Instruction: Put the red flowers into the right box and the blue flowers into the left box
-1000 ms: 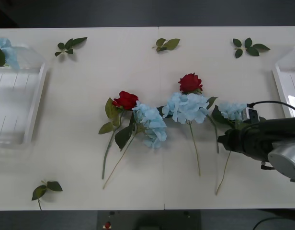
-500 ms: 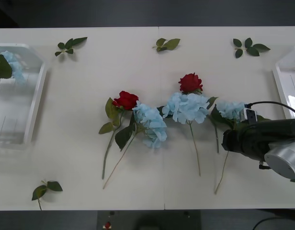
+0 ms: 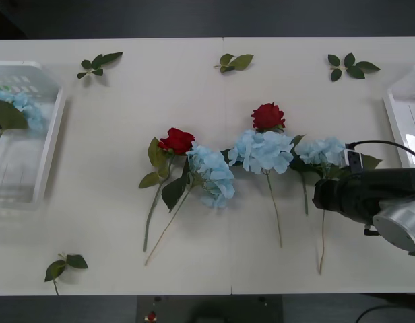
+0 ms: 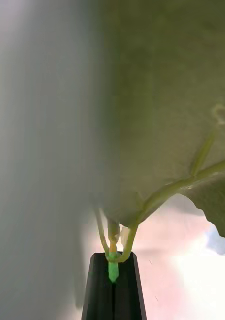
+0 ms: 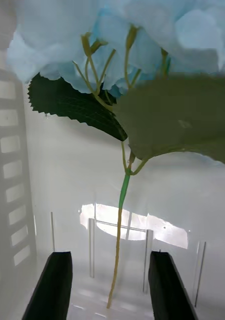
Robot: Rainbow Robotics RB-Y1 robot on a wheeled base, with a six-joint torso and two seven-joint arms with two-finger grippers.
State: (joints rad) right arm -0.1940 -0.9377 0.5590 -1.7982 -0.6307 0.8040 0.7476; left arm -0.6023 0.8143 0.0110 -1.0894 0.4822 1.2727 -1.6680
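The right claw [image 4: 112, 285] is pressed together on the stem of a blue flower [image 3: 320, 151], just under its head; that bloom sits just ahead of the claw, near the right side of the table [image 3: 194, 94], with the stem trailing back beneath the arm. The left claw [image 5: 111, 285] is spread wide, fingers apart, over the left box [image 3: 49, 145], and another blue flower [image 5: 142, 45] lies in that box just beyond its fingers, its stem running between them untouched.

Risks: the thin stem could slip or swivel in the right claw's narrow pinch when lifted, and its leaves lie against the neighbouring blue cluster [image 3: 263, 149], so a lift may drag that along. The right box [image 3: 396, 114] is nearest, yet blue belongs left.

2 red flowers [image 3: 268, 116] wait in the middle of the table.
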